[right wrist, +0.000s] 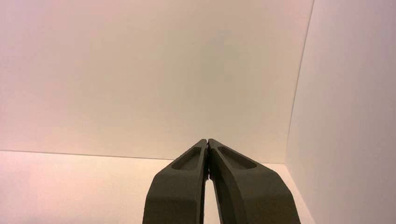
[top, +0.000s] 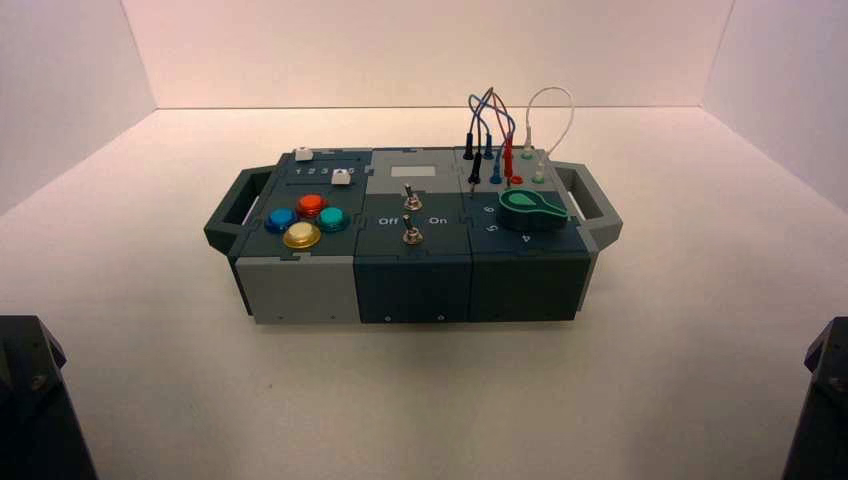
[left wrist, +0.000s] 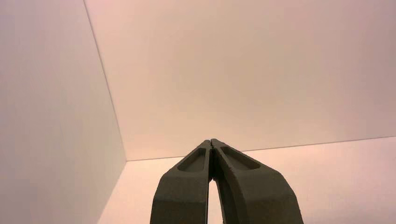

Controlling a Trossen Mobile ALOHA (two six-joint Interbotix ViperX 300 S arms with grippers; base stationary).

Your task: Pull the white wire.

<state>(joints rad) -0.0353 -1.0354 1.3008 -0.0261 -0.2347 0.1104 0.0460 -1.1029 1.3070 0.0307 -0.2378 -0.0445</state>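
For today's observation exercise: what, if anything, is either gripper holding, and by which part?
Nothing. The left gripper and right gripper are shut on nothing, away from the white wire.

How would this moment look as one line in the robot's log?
phase: not started | white wire: arched, both plugs in box | left hand: shut, parked | right hand: shut, parked

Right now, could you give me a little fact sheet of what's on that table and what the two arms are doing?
box: dark and grey panel box with handles, mid-table
white wire: arched white wire at the box's far right corner, both plugs seated
other wires: blue, red and black-plugged wires just left of it
knob: green knob in front of the wires
buttons: four coloured buttons, left side
switches: two toggle switches, centre
left end effector: shut, parked, facing the wall
right end effector: shut, parked, facing the wall
wire pulled: not yet
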